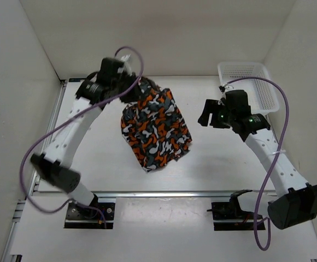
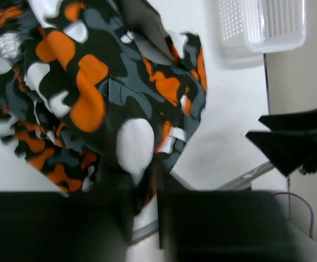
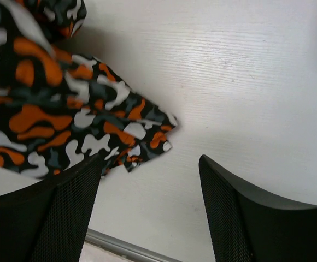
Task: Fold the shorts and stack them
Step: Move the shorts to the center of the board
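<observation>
Overhead view of a white surface [image 1: 218,164] with two robot arms. The shorts [image 1: 156,128] hang from the raised left arm over its centre as a crumpled bundle printed with orange, black, white and grey blotches.

The left arm [image 1: 74,125] reaches to the far side of the bundle. The left jaws are clamped on the far edge of the cloth. The left wrist view shows a fold of fabric pinched between two dark fingers [image 2: 213,229]. From that hold the shorts trail toward the near side, bunched and creased, with no leg or waistband lying flat. It is unclear whether the near end rests on the surface or hangs just above it.

The right arm [image 1: 268,153] hovers just right of the shorts. The right jaws are apart and empty, with a loose corner [image 3: 153,131] of cloth near them on the left. A basket [image 1: 246,82] stands at the far right, apart from the cloth.

This looks like an early step: opening the shorts out before the first fold. The next move probably calls for the right jaws to pinch that loose corner or a nearby edge, so both arms can draw the cloth flat. The soft fabric will likely sag and slip unless it is gripped low and firmly.
</observation>
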